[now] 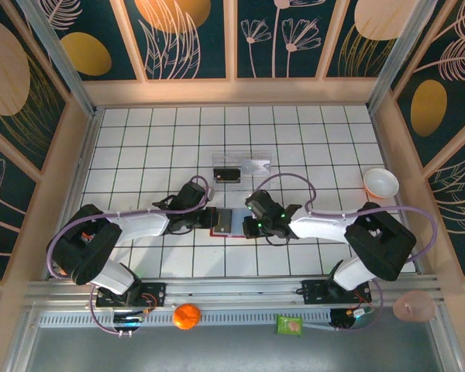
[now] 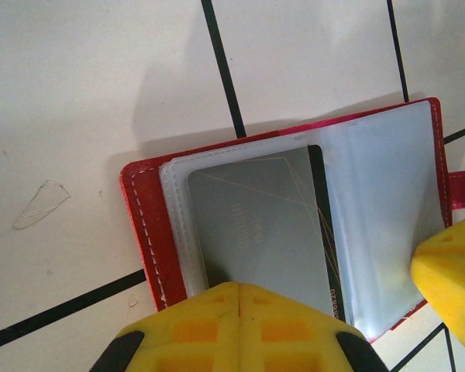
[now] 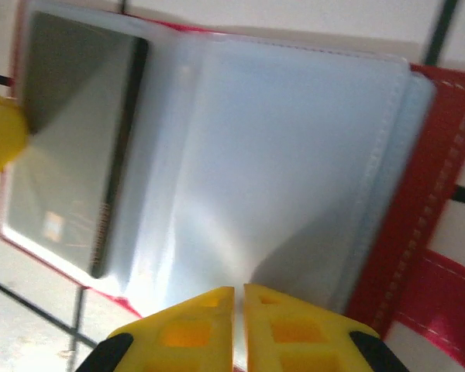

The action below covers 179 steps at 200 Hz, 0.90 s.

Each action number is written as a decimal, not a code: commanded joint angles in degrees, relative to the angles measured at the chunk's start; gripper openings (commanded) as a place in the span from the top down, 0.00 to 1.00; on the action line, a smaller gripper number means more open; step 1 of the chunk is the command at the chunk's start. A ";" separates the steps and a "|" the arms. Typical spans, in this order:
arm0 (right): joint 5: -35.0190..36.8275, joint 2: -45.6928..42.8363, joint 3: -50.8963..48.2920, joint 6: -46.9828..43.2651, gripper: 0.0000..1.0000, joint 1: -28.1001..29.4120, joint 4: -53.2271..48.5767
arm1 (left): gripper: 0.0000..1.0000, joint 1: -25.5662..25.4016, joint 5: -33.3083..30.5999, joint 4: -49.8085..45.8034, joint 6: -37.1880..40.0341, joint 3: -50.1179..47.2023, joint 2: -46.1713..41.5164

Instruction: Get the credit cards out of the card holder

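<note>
**Counter.** The white tiled counter (image 1: pixel 139 155) carries all the work items. Both arms reach inward and meet over its centre, so that each works on one half of the same object.

**Tray.** A clear plastic tray (image 1: pixel 252 167) lies just beyond the meeting point. One dark card (image 1: pixel 227 175) lies in it. Judgement: the tray is the drop-off place, kept near to shorten each transfer.

**Card holder.** The red card holder (image 1: pixel 221 221) lies opened flat on the counter between the two tools. Its red cover (image 2: pixel 139 209) faces down and its clear sleeves face up, which exposes the pockets from above.

**Remaining card.** A silvery grey card (image 2: pixel 256 232) sits inside the left-hand sleeve. A dark strip runs along one long edge; whether this is a stripe or a second card behind cannot be told. The task is therefore judged partly complete.

**Left tool.** The left tool (image 2: pixel 238 291) is clenched, pads together, over the outer left edge of the card-bearing half. Judgement: it pins that half so the holder does not slide or fold. Whether material is pinched between the pads cannot be told.

**Right tool.** The right tool (image 3: pixel 238 293) is all but clenched, with a hairline gap, at the near edge of the empty sleeve page. Whether it grips the sleeve cannot be told.
</note>
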 commanded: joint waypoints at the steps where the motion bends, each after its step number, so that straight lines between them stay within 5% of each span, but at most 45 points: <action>1: 4.53 -0.96 -0.44 1.65 0.87 -0.01 -1.85 | 1.00 -0.07 0.24 -0.36 0.22 -0.84 -0.19; 42: 2.60 -6.93 3.57 -2.43 0.83 -0.24 -1.31 | 0.95 -0.07 2.07 0.73 -0.17 -0.71 -5.13; 91: -15.96 -0.30 7.63 -1.11 0.70 -2.05 7.61 | 0.92 -0.06 0.75 0.64 0.09 -0.86 -6.09; 179: -15.35 8.94 7.33 5.89 0.71 -3.72 12.65 | 0.84 -0.07 1.44 5.95 -0.57 -1.81 -3.26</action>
